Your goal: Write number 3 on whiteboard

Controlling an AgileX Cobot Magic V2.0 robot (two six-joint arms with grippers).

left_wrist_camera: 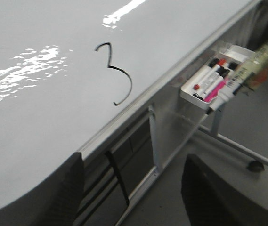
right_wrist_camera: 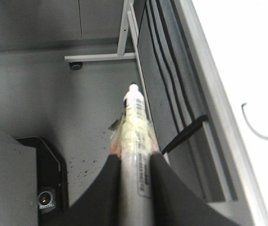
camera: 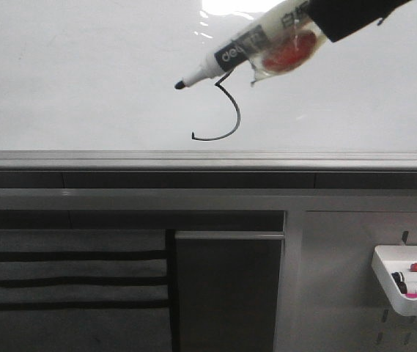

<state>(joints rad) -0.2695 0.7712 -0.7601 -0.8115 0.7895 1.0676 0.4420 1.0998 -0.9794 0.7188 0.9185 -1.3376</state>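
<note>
The glossy whiteboard (camera: 83,73) fills the upper front view. The black number 3 (camera: 230,117) is drawn on it; its top is partly hidden behind the marker. My right gripper (camera: 325,29) is shut on a white marker (camera: 223,59) wrapped in clear tape, with the black tip a little left of the 3's top. In the right wrist view the gripper (right_wrist_camera: 134,162) clamps the marker (right_wrist_camera: 134,122), and the 3's hook (right_wrist_camera: 256,129) shows on the whiteboard (right_wrist_camera: 247,56). The left wrist view shows the whole 3 (left_wrist_camera: 117,70) on the whiteboard (left_wrist_camera: 39,117). My left gripper (left_wrist_camera: 134,197) is open and empty.
A grey metal rail (camera: 208,160) runs under the board. A white tray (camera: 406,282) with spare markers hangs on a grey perforated panel (camera: 340,279) at lower right; it also shows in the left wrist view (left_wrist_camera: 214,80). A stand foot with a caster (right_wrist_camera: 76,66) is on the floor.
</note>
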